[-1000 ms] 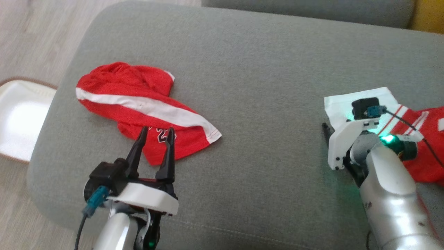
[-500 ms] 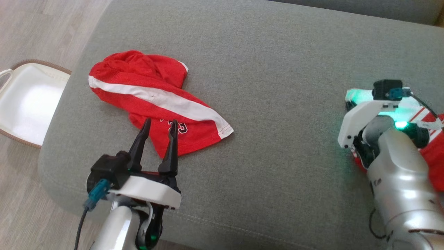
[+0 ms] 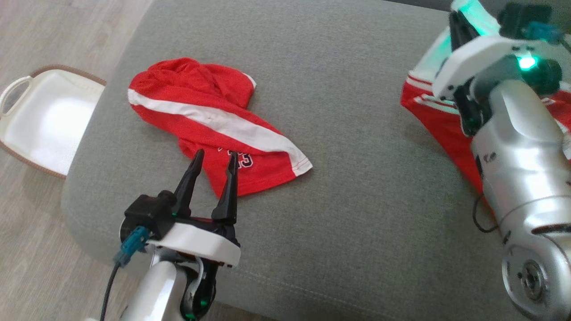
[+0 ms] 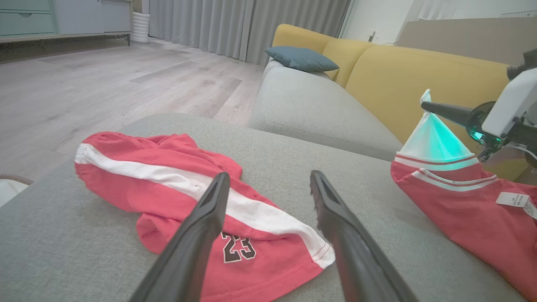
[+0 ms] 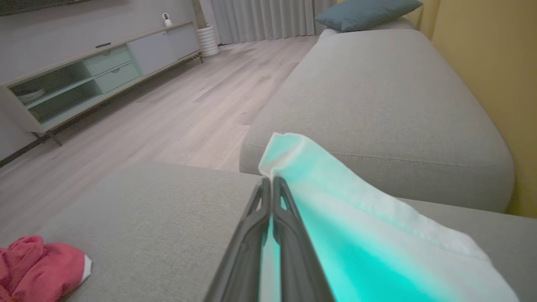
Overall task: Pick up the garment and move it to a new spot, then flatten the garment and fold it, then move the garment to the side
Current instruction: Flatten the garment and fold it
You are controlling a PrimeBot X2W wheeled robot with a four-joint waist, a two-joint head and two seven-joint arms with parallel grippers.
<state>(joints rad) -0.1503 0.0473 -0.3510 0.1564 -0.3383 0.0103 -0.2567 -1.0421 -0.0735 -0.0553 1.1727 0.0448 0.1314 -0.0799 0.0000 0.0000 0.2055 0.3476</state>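
The left gripper (image 3: 216, 154) hangs nearest the robot, low over the front left part of a grey cushioned seat (image 3: 357, 200). Its two dark fingers stand wide apart and hold nothing. Just beyond their tips lies a pair of red shorts (image 3: 200, 111), crumpled flat on the seat, with a broad white stripe running across it and the number 23 near the closest edge.

To the right, the silver right arm (image 3: 517, 147) reaches up and away. The right gripper (image 5: 270, 181) is pinched tight on the white hem of the red jersey (image 3: 441, 129), the fingers pressed together around the cloth. The gripped corner is lifted into a peak, tinted green by the arm's light, while the red body of the jersey trails down onto the right side of the seat, well apart from the shorts. A white label shows near its collar.

On the pale wooden floor (image 3: 26, 44) left of the seat sits a white basket (image 3: 44, 120). Further off stands a yellow sofa (image 4: 419, 67) with a blue pillow (image 4: 301, 58), then grey curtains (image 4: 251, 25).
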